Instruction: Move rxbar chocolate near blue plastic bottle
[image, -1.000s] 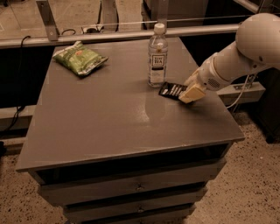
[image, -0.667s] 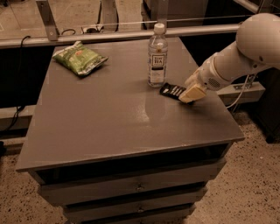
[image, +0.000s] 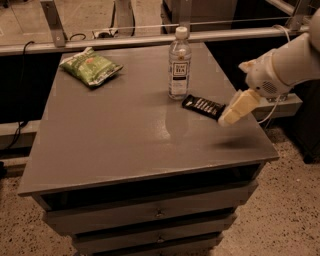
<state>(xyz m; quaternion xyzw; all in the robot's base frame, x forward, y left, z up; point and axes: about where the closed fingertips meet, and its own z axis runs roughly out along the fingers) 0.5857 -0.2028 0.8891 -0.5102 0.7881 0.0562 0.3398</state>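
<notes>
Status from my end: the gripper (image: 226, 118) sits low over the right side of the grey table (image: 110, 135), its tip at the right end of the rxbar chocolate (image: 202, 105). It is fully open, and does not have hold of the bar. The rxbar chocolate lies flat and angled, just beside the base of the blue plastic bottle (image: 179, 65), which stands upright with its white cap on. 1 green snack bag (image: 91, 66) lies well apart, near the far left corner.
</notes>
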